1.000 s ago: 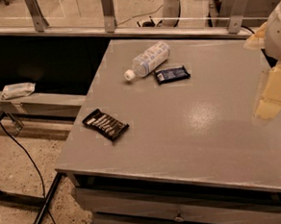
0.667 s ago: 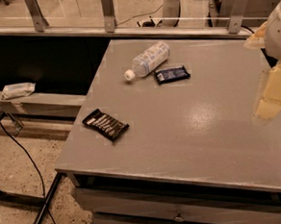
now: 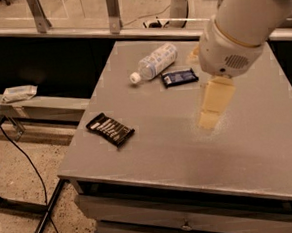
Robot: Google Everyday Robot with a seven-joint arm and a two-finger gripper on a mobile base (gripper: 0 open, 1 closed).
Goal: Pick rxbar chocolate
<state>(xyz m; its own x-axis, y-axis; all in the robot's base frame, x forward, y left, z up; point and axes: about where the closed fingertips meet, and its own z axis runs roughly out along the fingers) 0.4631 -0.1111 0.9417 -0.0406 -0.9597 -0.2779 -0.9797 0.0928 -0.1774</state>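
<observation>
The rxbar chocolate (image 3: 110, 129) is a flat black bar with rows of white lettering. It lies near the left front edge of the grey table (image 3: 153, 153). My gripper (image 3: 208, 119) hangs from the large white arm (image 3: 242, 24) over the middle of the table. It points down and is well to the right of the bar, apart from it. It holds nothing that I can see.
A clear water bottle (image 3: 154, 61) lies on its side at the back of the table. A black bar with a dark blue label (image 3: 179, 77) lies just in front of it, close to the arm. A ledge with a white packet (image 3: 18, 92) runs along the left, with cables on the floor below.
The arm and gripper have moved left from the table's right edge to over its middle. The bars and the bottle have not moved.
</observation>
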